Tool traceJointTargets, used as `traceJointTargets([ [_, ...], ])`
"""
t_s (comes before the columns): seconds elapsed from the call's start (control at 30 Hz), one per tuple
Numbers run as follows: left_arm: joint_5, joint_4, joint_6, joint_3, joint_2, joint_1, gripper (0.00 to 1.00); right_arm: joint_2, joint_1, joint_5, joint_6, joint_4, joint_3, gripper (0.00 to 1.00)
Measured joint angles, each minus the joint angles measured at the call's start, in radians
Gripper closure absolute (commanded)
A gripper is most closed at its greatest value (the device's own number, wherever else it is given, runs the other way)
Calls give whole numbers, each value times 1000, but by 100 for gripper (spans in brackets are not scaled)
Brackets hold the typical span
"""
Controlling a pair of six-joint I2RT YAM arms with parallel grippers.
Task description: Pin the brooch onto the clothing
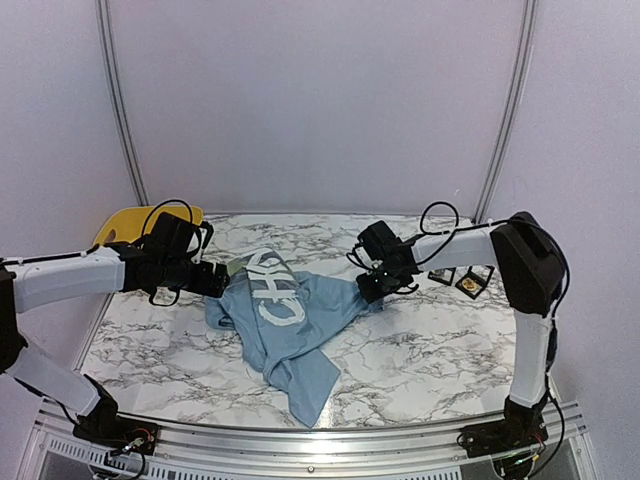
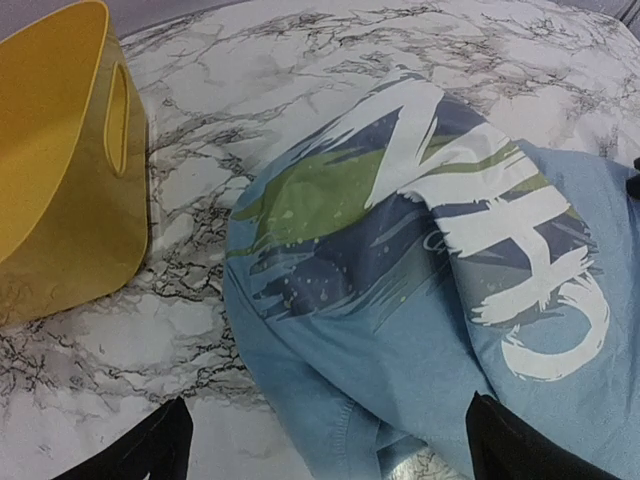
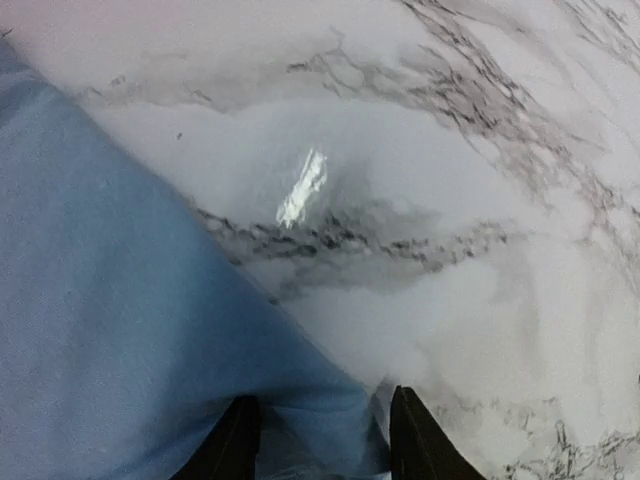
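Metal rail [image 1: 300, 438], ridged and shiny, runs along the near edge with both arm bases fixed to it. Beyond it spreads the surface [image 1: 440, 360], glossy white marble pattern with grey-black veins, catching a bright glint in the right wrist view. On its middle lies the shirt [image 1: 290, 335], soft light-blue knit crumpled into an uneven heap, one tapering flap pointing toward the near edge. Its print shows brushy white letters over navy and yellow-green streaks, folded and partly hidden. The left gripper [image 2: 330, 445] hovers at the shirt's left edge, its black jaws spread wide above the cloth, holding nothing. The right gripper [image 3: 322, 440] sits low at the shirt's right edge, jaws part-way together with a blue fold between them; whether they pinch it I cannot tell. Farther right, two small black boxes [image 1: 462, 280] lie flat, one showing something round and gold. At the far left stands a smooth yellow plastic bin [image 1: 125, 225] with a slot handle. Behind rise plain pale walls [image 1: 320, 100] and two curved metal poles [image 1: 120, 110].
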Motion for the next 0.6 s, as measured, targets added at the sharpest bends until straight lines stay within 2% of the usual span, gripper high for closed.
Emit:
traceJointTargets([
  [0.13,-13,15,-43,-83,-63,0,2,134,-29,35,-6,-4,187,73],
  [0.23,-21,20,-59,-110,-66,0,3,255,-78,43,-8,-23,370,72],
  [0.3,-20,24,-68,-125,-61,0,4,332,-114,43,-13,-52,503,66],
  [0.4,-10,34,-80,-148,-50,-3,5,375,-144,44,-30,-86,598,52],
  [0.5,-1,40,-88,-182,-32,-29,5,327,-150,47,-56,-129,582,39],
  [0.6,11,40,-95,-204,-4,-59,5,189,-111,55,-90,-138,443,26],
])
